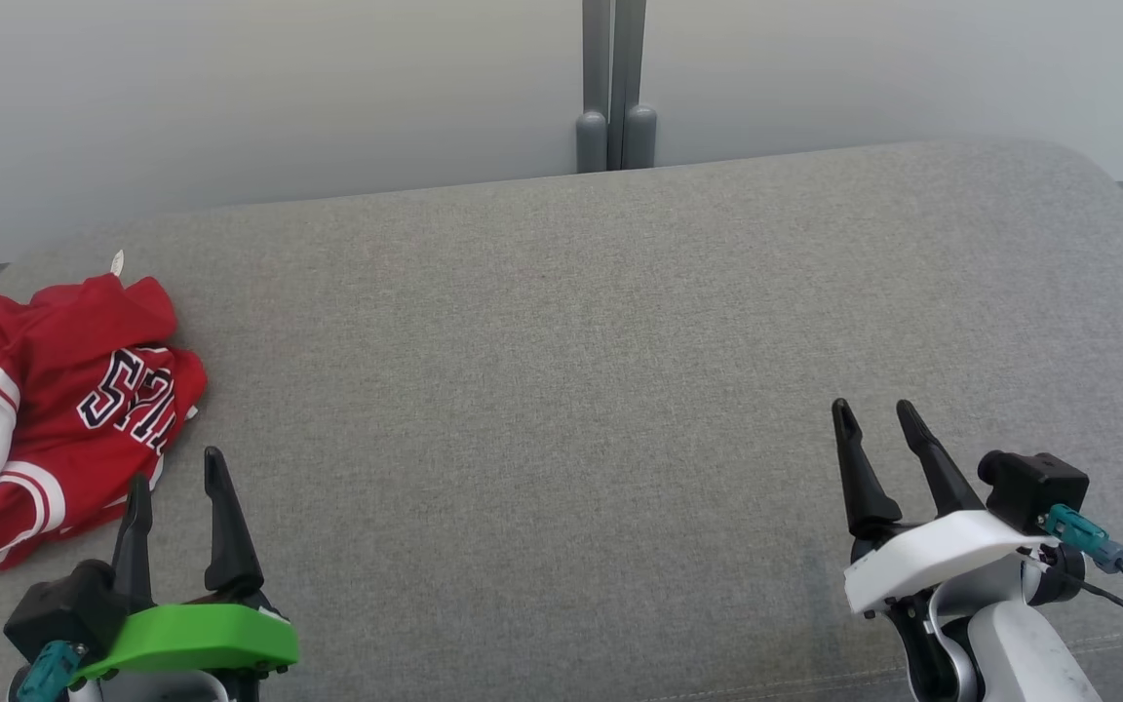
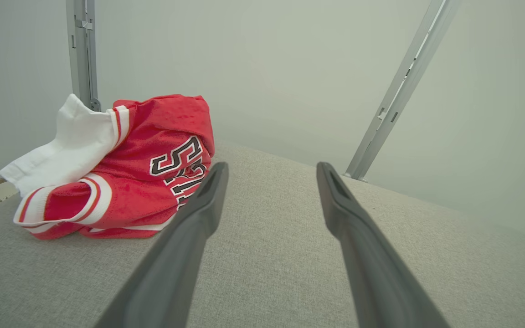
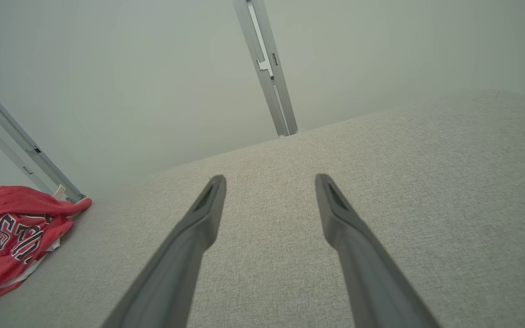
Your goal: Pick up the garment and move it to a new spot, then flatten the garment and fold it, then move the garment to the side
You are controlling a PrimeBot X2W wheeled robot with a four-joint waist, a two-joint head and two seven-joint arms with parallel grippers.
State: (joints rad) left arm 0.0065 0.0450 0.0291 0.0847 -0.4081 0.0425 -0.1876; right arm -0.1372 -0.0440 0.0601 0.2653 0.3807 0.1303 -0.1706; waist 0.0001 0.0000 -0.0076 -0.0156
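Note:
The garment (image 1: 55,409) is a red jersey with white trim and dark lettering, crumpled in a heap at the far left of the grey cushioned surface (image 1: 571,390). My left gripper (image 1: 176,468) hovers just right of and nearer than the heap, open and holding nothing. Seen from the left wrist, the garment (image 2: 121,173) lies left of the spread fingers (image 2: 198,214), close to the left one. My right gripper (image 1: 873,414) is open at the lower right, far from the cloth. From the right wrist the garment (image 3: 12,237) sits at the far left edge.
A pale wall runs behind the surface, with a grey metal post (image 1: 615,88) at its back edge. The surface's rounded corners fall away at the back left and back right. A wide stretch of grey fabric lies between the two grippers.

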